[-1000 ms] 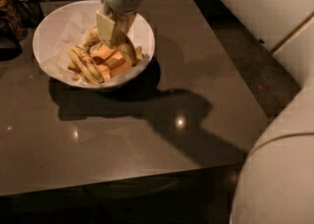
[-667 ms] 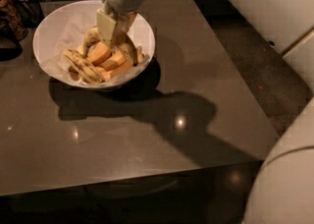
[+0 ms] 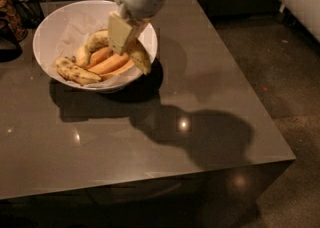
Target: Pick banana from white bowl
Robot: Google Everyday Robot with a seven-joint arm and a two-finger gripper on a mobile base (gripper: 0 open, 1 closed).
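The white bowl [image 3: 55,27] with crumpled paper lining stands at the back left of the dark table. My gripper [image 3: 125,47] hangs over the bowl's right half. Its cream fingers [image 3: 119,33] are shut on the banana [image 3: 140,57], a speckled yellow one with dark ends. The banana tilts down across the bowl's right rim, raised off the pile. In the bowl lie two smooth orange pieces [image 3: 107,63], a dark-marked yellow banana [image 3: 76,72] at the front left, and another yellow one [image 3: 96,39] partly hidden behind the fingers.
The grey-brown table [image 3: 150,137] has its front edge low in view and its right edge beside a speckled floor [image 3: 280,72]. Dark cluttered objects [image 3: 12,12] stand at the far left. The gripper casts a large shadow [image 3: 200,137] on the table.
The gripper has risen from deep among the bananas and now holds the speckled banana up over the bowl's right rim. The white robot body no longer shows at the right.
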